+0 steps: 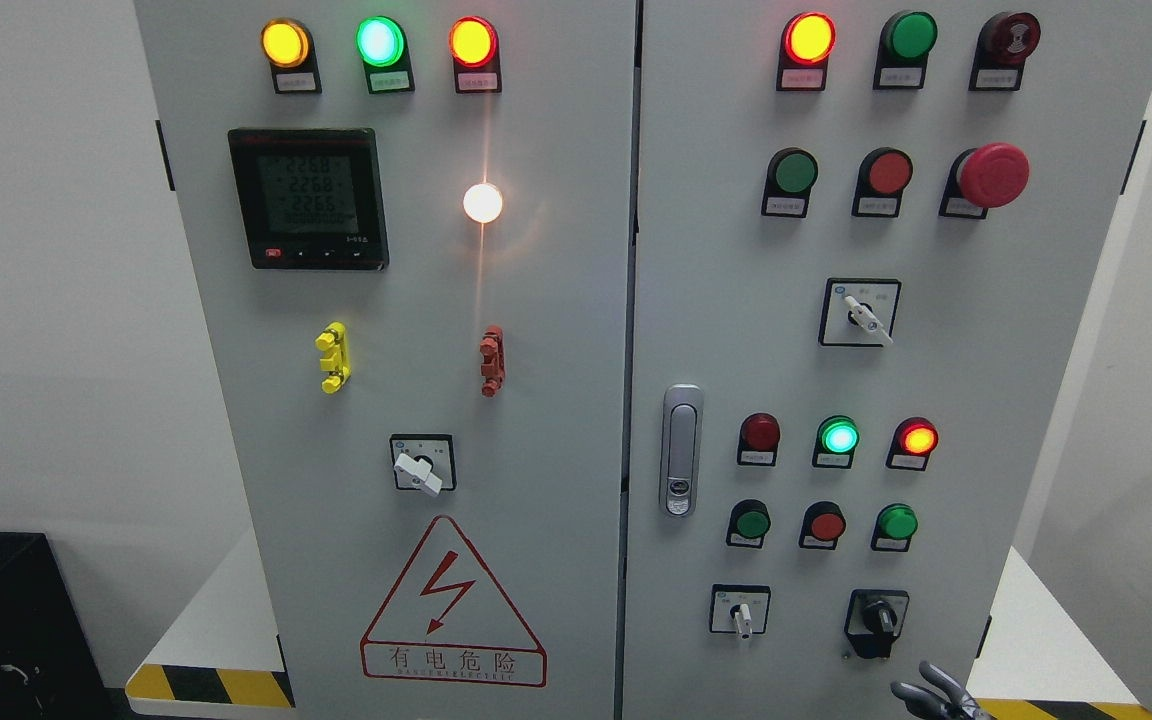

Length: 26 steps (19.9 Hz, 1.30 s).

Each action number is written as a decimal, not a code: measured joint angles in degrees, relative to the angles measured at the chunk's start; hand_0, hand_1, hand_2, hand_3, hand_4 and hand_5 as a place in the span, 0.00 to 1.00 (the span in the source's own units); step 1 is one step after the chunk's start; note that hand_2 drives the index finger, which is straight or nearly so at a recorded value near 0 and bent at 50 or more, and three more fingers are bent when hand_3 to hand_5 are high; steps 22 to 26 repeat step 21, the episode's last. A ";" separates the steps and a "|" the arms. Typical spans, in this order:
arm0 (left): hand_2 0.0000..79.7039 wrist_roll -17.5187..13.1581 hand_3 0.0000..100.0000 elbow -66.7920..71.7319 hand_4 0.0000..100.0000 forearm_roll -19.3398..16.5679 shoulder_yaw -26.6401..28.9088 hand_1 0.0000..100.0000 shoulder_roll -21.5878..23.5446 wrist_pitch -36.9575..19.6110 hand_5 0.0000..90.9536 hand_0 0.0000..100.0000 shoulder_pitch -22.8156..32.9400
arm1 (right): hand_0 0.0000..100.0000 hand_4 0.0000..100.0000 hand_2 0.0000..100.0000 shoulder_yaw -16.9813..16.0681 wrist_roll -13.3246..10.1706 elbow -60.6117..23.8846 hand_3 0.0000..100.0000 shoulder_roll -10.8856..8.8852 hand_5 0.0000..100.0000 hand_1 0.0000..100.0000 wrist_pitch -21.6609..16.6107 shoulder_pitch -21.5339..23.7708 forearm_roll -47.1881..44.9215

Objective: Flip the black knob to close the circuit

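Observation:
The black knob (877, 618) sits at the lower right of the grey cabinet's right door (986, 400), on a black plate, its handle standing about upright. My right hand (936, 692) shows only as grey fingertips at the bottom edge, just below and right of the knob, not touching it. The fingers look spread and hold nothing. The left hand is out of view.
White rotary switches sit at the knob's left (741, 612), higher on the right door (862, 314) and on the left door (421, 468). Lamps and push buttons (839, 437) fill the right door. A red mushroom stop button (991, 175) and a silver door handle (679, 450) stick out.

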 measured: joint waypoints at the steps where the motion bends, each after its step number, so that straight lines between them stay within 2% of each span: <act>1: 0.00 0.00 0.00 0.00 0.00 0.00 0.00 0.56 0.00 0.00 0.00 0.12 0.00 | 0.00 0.09 0.05 0.02 1.05 0.08 0.15 -0.02 0.00 0.00 -1.27 0.51 -1.17; 4: 0.00 0.00 0.00 0.00 0.00 0.00 0.00 0.56 0.00 0.00 0.00 0.12 0.00 | 0.00 0.00 0.00 0.08 4.23 0.45 0.08 -0.07 0.00 0.00 -3.43 1.82 -3.75; 8: 0.00 0.00 0.00 0.00 0.00 0.00 0.00 0.56 0.00 0.00 0.00 0.12 0.00 | 0.00 0.00 0.00 0.16 6.03 0.98 0.04 -0.11 0.00 0.00 -4.82 2.81 -6.42; 26: 0.00 0.00 0.00 0.00 0.00 0.00 0.00 0.56 0.00 0.00 0.00 0.12 0.00 | 0.00 0.00 0.00 0.26 6.57 1.95 0.02 -0.20 0.00 0.00 -5.65 3.62 -9.10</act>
